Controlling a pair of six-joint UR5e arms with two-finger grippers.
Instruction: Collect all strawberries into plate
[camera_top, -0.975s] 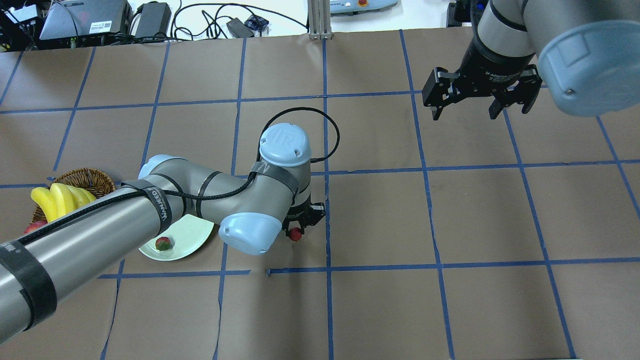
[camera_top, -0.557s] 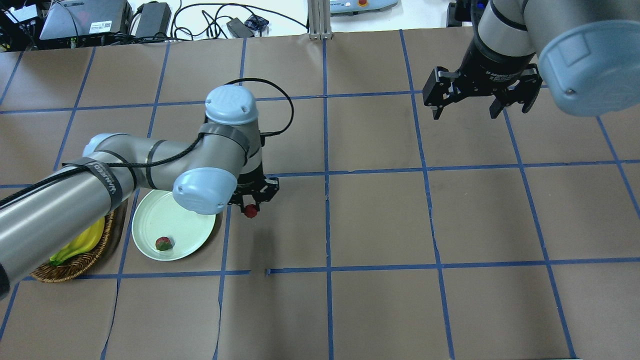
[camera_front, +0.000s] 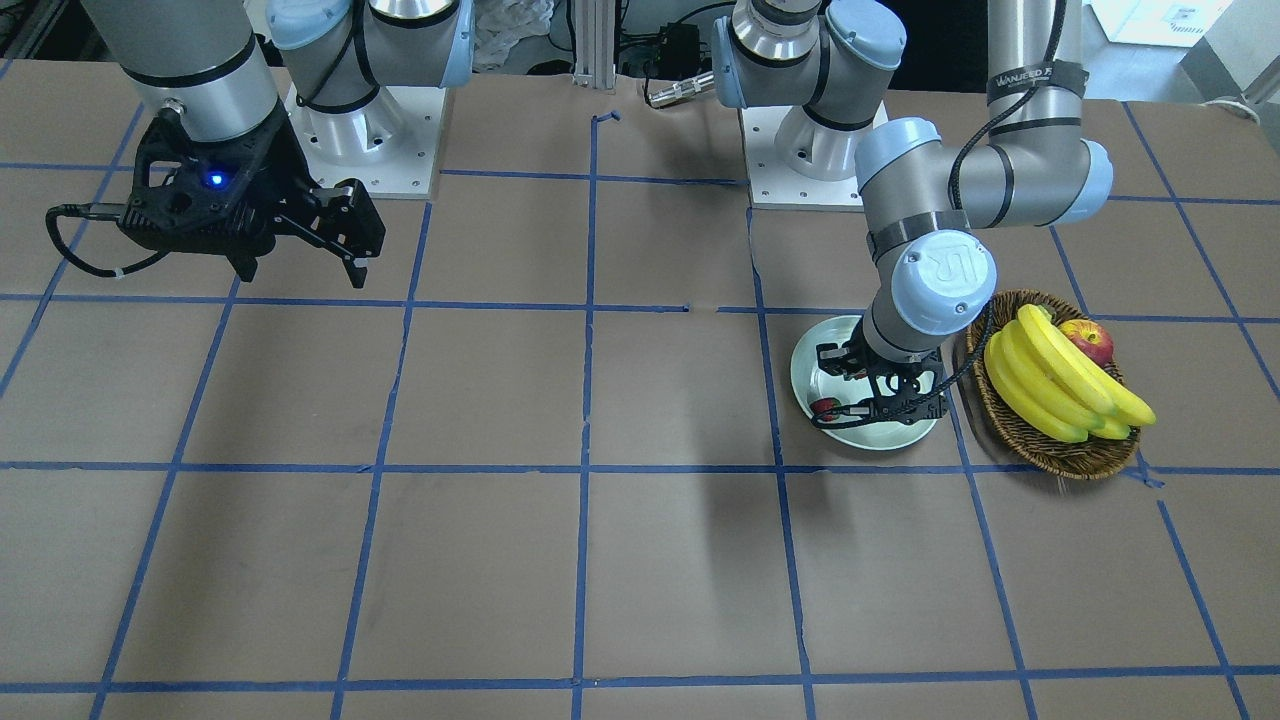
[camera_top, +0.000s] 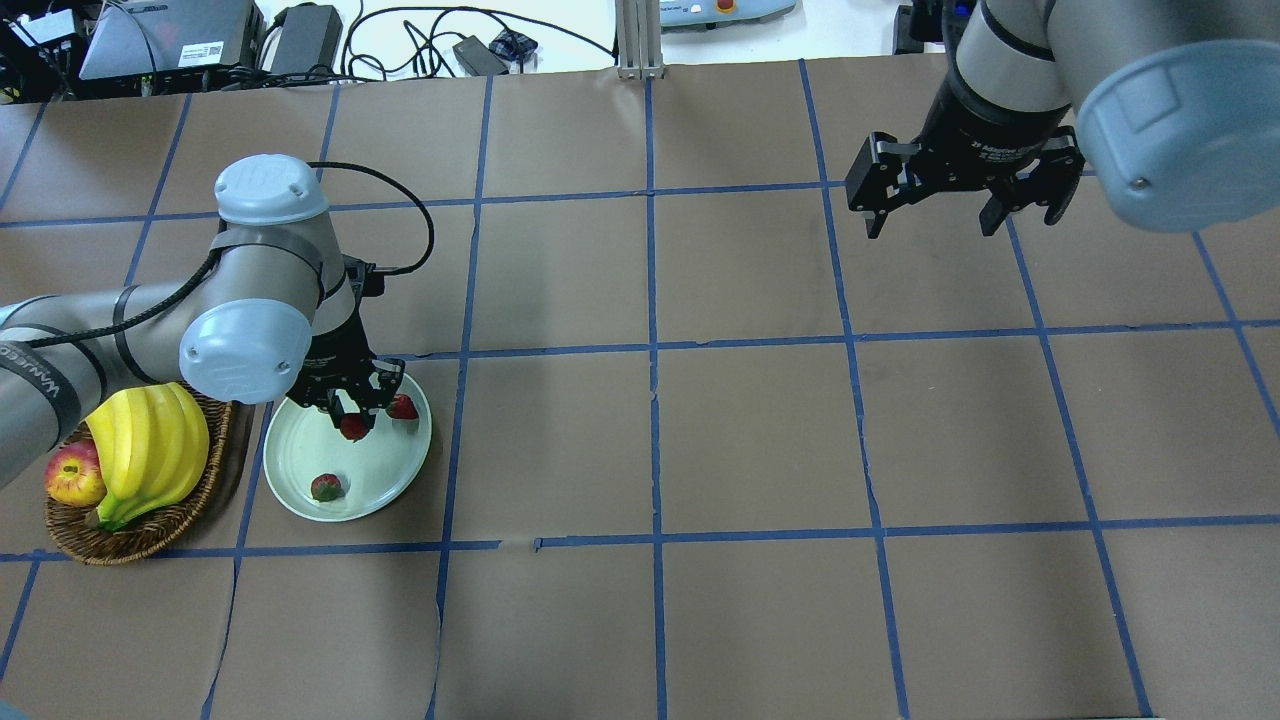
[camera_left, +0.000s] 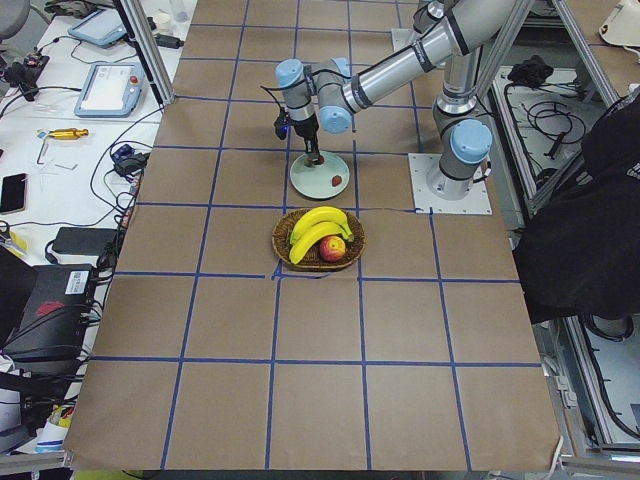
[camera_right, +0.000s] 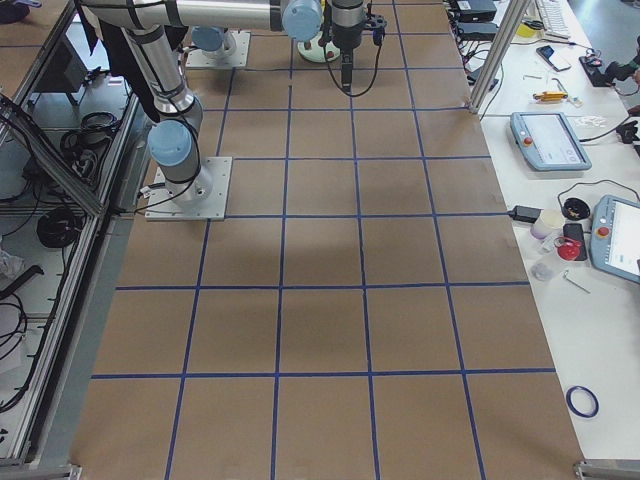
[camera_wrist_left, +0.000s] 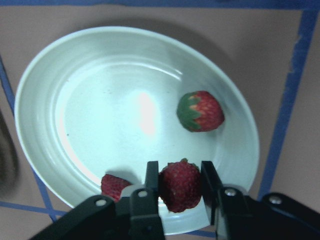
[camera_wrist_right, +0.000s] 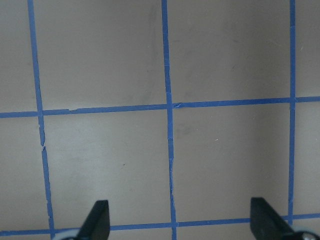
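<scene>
At the left stands a basket (camera_top: 140, 545) of bananas (camera_top: 150, 450) with an apple (camera_top: 72, 475). Just beside it lies the plate (camera_top: 295, 460). One berry (camera_top: 325, 487) rests on it, a second berry (camera_top: 403, 407) at the opposite rim. The left hand (camera_top: 352, 418) hangs over the plate, fingers (camera_wrist_left: 151, 181) clamped on a third berry (camera_wrist_left: 180, 185). Far right, the right hand (camera_top: 930, 232) hovers over the worktop (camera_top: 760, 440), fingers spread wide apart.

Mint plate (camera_wrist_left: 100, 110) w/ 2 red strawberries (camera_wrist_left: 200, 111), 3rd held over it.
</scene>
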